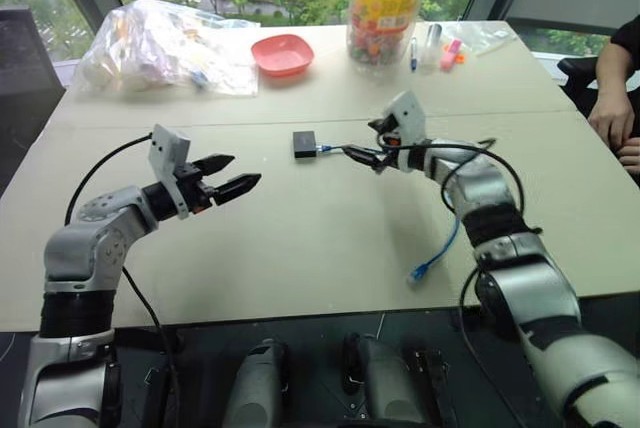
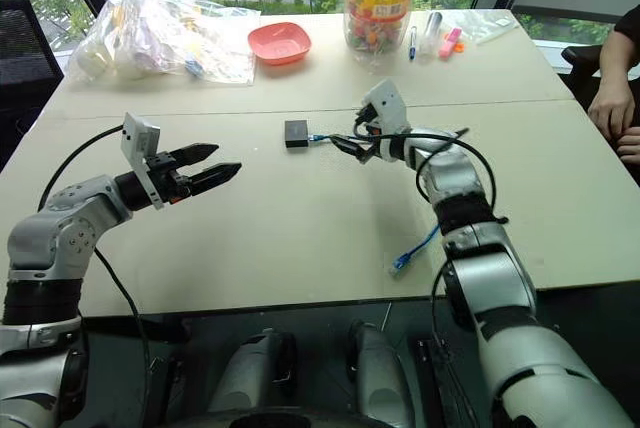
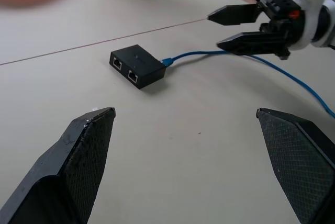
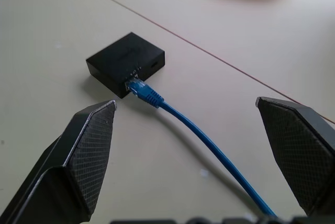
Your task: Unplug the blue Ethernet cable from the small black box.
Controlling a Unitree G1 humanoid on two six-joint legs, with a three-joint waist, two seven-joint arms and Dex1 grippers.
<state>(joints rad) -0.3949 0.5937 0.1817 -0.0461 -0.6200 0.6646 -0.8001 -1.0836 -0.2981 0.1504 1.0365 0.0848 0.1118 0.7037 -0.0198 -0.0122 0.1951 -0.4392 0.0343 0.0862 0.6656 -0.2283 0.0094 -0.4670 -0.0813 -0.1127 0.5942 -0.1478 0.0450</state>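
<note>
Blue Ethernet cable [image 4: 188,130] plugged into unmarked small black box [image 4: 125,62], no legible writing

The blue Ethernet cable [image 4: 209,143] sits plugged into the small black box [image 4: 125,62] (flat on the table), apparently fully seated.

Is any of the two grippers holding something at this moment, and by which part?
Nothing is held. The right gripper stands open above the blue Ethernet cable; the left gripper is open too.
</note>
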